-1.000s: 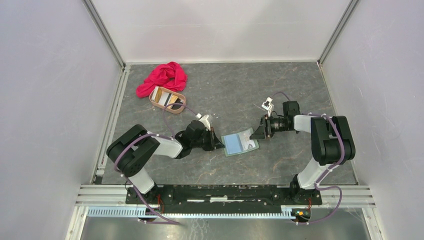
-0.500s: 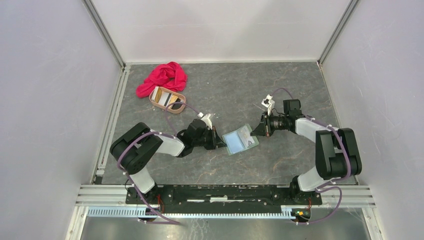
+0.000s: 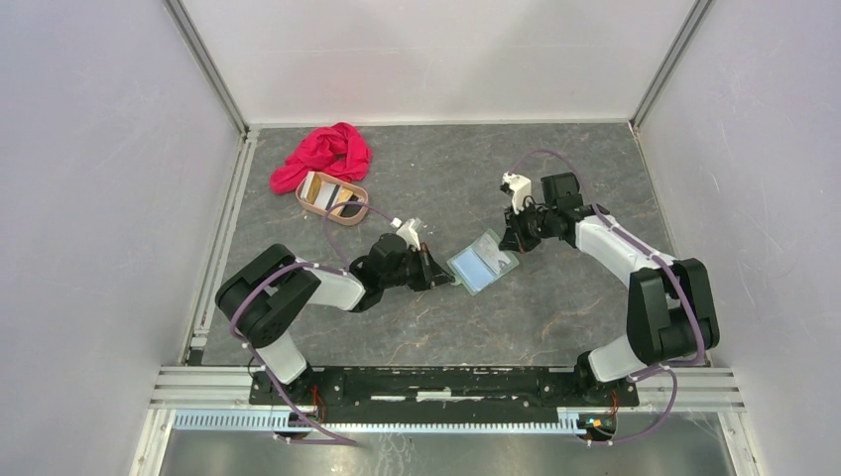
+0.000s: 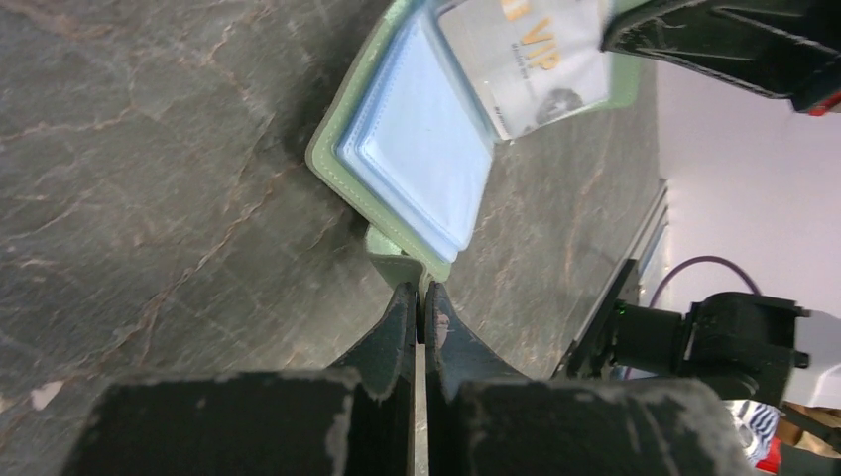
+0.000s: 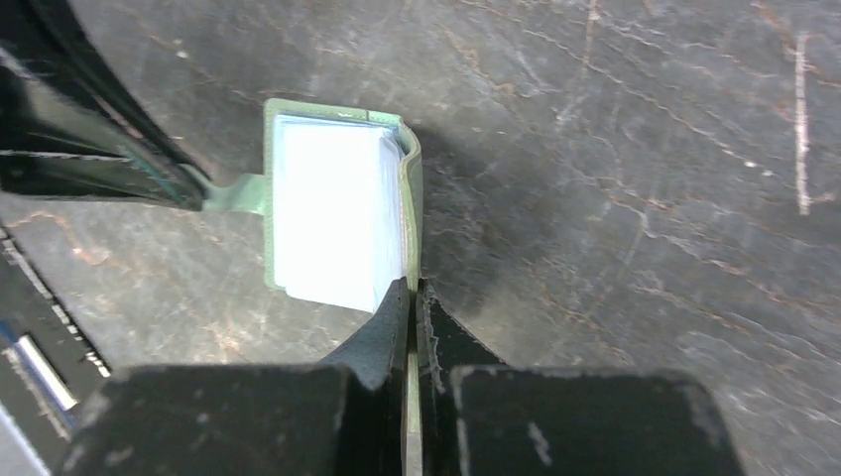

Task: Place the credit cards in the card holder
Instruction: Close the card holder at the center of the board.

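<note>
Top external view shows the card holder (image 3: pixel 482 266) held open above the desk (image 3: pixel 446 169) between both arms. Left fingers (image 4: pixel 402 317) pinch the green tab at its left edge; right fingers (image 5: pixel 392 317) pinch its opposite green edge. A silvery-white card (image 4: pixel 531 59) lies on its pale-blue inside.

The left arm (image 3: pixel 332 290) and right arm (image 3: pixel 607 246) are both showing chunky black joint housings joined by smooth white link shells, with thin purple cables (image 3: pixel 234 315) trailing along them. The left gripper (image 4: pixel 418 294) and right gripper (image 5: pixel 410 288) are showing black fingers flecked with pale scuffs, and a small white bracket (image 3: pixel 516 184) is sitting on each wrist.
</note>
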Available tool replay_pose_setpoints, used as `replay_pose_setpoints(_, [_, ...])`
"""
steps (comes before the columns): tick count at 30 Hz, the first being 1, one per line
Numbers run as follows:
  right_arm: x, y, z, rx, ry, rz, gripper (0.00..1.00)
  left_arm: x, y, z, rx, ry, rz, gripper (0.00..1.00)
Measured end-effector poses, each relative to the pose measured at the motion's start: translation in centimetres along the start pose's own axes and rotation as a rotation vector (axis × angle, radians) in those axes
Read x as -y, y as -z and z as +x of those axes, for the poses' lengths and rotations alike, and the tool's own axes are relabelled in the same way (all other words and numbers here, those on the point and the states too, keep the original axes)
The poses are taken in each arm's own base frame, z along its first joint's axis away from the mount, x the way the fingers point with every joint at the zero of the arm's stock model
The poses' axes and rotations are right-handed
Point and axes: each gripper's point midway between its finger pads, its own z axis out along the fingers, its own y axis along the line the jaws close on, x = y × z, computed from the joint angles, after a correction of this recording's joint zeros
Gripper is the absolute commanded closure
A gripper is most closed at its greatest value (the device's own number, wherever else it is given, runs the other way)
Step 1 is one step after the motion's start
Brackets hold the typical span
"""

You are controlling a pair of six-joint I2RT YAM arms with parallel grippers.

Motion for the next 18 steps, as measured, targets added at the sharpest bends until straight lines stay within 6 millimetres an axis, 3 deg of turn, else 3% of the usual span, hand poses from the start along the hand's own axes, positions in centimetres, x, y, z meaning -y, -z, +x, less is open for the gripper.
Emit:
replay_pose_setpoints(4, [0.4, -0.1, -0.3, -0.033, 0.055, 0.065, 0.95, 0.9, -0.2, -0.7, 0.035, 0.014, 0.043, 0.98])
replay_pose_setpoints(10, [-2.1, -1.3, -0.3, -0.071, 0.14, 0.034, 0.88, 0.9, 0.1, -0.5, 0.049, 0.041, 0.061, 0.98])
replay_pose_setpoints(18, [-4.8, -2.3, -0.1, -0.086, 0.183, -0.051, 0.73, -0.7, 0.1, 0.7, 0.032, 0.07, 0.031, 0.98])
